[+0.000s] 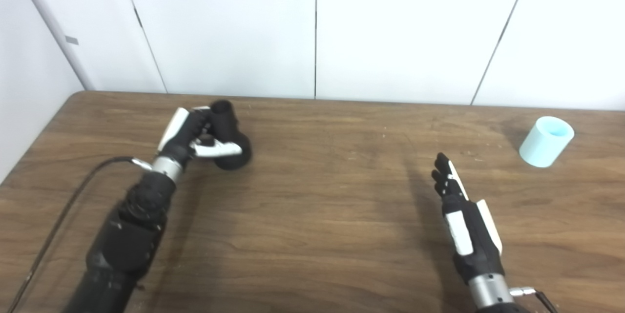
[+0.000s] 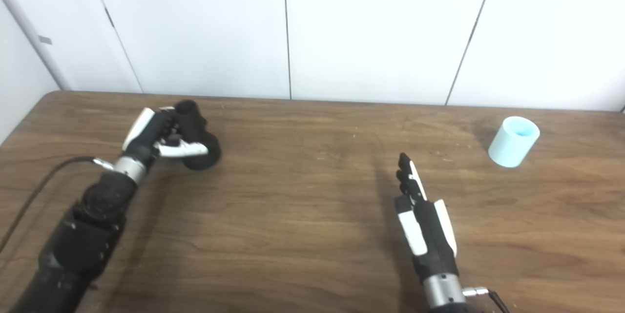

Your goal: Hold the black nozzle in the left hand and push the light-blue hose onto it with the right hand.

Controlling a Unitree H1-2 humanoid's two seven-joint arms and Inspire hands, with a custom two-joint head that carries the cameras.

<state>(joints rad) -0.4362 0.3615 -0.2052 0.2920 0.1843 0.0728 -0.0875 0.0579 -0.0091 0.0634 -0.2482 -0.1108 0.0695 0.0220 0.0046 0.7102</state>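
We had the left robot hand (image 1: 197, 137) wrapped around the nozzle (image 1: 229, 139) at the far left of the bench (image 1: 322, 205). The fingers were curled over its body and the thumb lay across its fat end. The nozzle's narrow end pointed up and away, the fat end down toward the bench; contact with the bench could not be told from either view.

The right robot hand (image 1: 461, 215) was empty, fingers straight and close together, edge-on to us, hovering near the bench front on the right. We saw nothing in its palm.

The hose (image 1: 546, 142), a short light-blue tube, sat far right near the back edge, well apart from both hands. It lay ahead and to the right of the right robot hand. Its axis was upright, the open mouth facing straight up, so the closed-looking side faced the hand.

We judged the right hand much the nearer. Its reach should go forward-right and take the hose from the side, across the axis. After that the mouth would need turning left toward the nozzle's narrow end.
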